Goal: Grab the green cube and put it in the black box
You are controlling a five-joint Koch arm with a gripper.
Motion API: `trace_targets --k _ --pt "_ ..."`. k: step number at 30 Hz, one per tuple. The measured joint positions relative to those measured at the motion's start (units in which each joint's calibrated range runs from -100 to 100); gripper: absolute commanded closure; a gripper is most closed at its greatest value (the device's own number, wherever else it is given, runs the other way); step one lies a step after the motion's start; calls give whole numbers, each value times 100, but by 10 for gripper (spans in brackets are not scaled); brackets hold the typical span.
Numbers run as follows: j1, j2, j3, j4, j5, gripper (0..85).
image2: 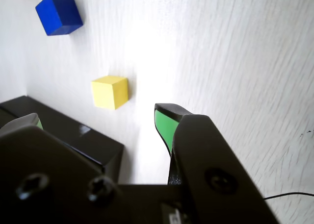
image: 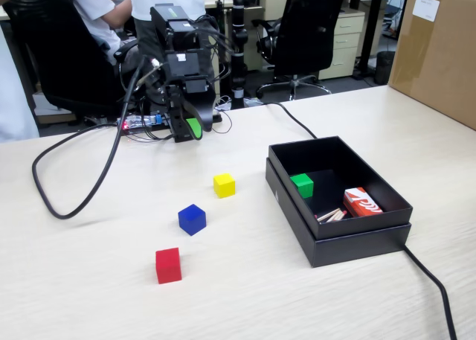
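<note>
The green cube [image: 302, 184] rests inside the black box [image: 357, 247], near its back left wall in the fixed view. My gripper [image: 187, 130] hangs at the back of the table close to the arm's base, well left of the box and apart from it. In the wrist view the gripper [image2: 95, 120] is open, with its green-padded fingertips [image2: 166, 125] wide apart and nothing between them. A corner of the black box [image2: 88, 138] shows below the jaws in that view; the green cube is hidden there.
A yellow cube [image: 224, 184] [image2: 110, 91], a blue cube [image: 192, 219] [image2: 59, 14] and a red cube [image: 168, 265] lie left of the box. A red-and-white carton [image: 362, 202] sits in the box. A black cable [image: 74, 184] loops at left; a cardboard box [image: 439, 50] stands at right.
</note>
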Motion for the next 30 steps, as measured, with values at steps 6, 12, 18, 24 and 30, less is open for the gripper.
trace_targets --k 6,12,18,24,30 --pt "-107 -388 -1004 263 98 363" --pt "-137 -388 -1844 1146 122 354" --pt "-112 -401 -2812 1913 98 355" --pt "-142 -479 -3496 2857 0 345" --pt "-166 -505 -3962 3461 -59 342"
